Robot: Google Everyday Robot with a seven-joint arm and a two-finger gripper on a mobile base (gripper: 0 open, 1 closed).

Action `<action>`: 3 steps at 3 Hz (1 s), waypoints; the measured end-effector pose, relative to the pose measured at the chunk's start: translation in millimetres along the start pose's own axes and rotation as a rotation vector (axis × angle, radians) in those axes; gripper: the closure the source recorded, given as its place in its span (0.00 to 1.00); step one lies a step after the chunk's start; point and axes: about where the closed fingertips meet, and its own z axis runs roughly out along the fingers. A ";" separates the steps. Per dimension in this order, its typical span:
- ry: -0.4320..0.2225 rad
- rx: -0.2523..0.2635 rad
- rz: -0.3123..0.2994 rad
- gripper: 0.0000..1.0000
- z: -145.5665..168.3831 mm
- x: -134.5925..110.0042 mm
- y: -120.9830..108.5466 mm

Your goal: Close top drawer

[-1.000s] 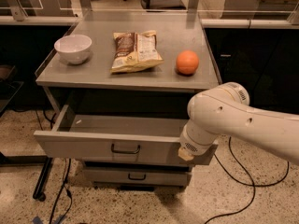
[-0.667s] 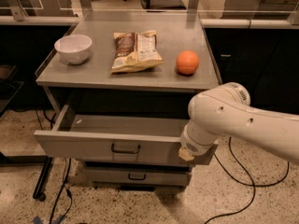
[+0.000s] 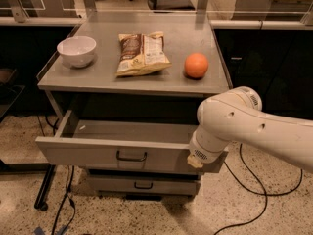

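The top drawer stands pulled well out toward the near side of the bench, its inside open to view and apparently empty. Its flat front faces the camera, with the dark wire handle at the centre.

The white arm reaches in from the right. It brings the gripper against the right end of the drawer front, well right of the handle. The wrist hides most of the gripper, so I cannot tell whether it is spread or closed. That placement suits a push: closing needs no grip on the handle, only flat pressure on the panel toward the far side. Pushing off-centre could skew the drawer in its runners, though.

On top, the white bowl, the chip bag and the orange lie clear of the work.

Compared with a second ago, almost nothing differs. The drawer sticks out just as far, and the arm sits in nearly the same spot, so the push seems not to have taken effect yet.
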 end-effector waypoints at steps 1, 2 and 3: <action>0.000 0.000 0.000 0.06 0.0 0.0 0.0; 0.000 0.000 0.000 0.00 0.0 0.0 0.0; 0.000 0.000 0.000 0.00 0.0 0.0 0.0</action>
